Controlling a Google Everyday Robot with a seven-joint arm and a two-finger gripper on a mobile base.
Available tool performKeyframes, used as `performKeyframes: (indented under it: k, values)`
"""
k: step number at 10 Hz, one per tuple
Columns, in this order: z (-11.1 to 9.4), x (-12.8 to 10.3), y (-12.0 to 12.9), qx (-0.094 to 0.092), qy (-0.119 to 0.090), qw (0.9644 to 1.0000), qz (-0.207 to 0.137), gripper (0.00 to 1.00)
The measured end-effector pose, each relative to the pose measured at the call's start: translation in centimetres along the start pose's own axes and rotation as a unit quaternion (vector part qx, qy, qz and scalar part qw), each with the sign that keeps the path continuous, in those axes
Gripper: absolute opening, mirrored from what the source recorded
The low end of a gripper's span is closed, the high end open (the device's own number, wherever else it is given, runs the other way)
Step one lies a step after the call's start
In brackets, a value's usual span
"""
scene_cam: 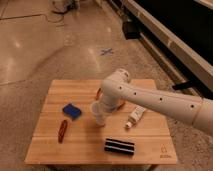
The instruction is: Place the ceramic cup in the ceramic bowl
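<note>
The ceramic cup (98,115), pale whitish-grey, stands near the middle of the wooden table (75,150), just in front of the bowl. The ceramic bowl (99,92), orange-red, sits behind it and is mostly hidden by my white arm; only slivers of its rim show on the left and right of the arm. My gripper (103,104) is at the end of the arm that reaches in from the right, and it sits right at the top of the cup.
A blue sponge-like block (72,111) lies left of the cup. A red-brown elongated object (62,130) lies at the front left. A black bar (120,146) lies at the front centre. A white tube-shaped bottle (135,117) lies right of the cup.
</note>
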Motion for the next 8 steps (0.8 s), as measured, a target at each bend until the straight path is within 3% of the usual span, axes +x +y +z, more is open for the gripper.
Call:
performKeyframes:
  k: [5, 8]
  values:
    - [-5.8, 1.4, -5.0, 0.051, 0.003, 0.9987, 0.002, 0.00]
    - [-7.1, 5.3, -8.4, 0.080, 0.019, 0.9960, 0.033, 0.00]
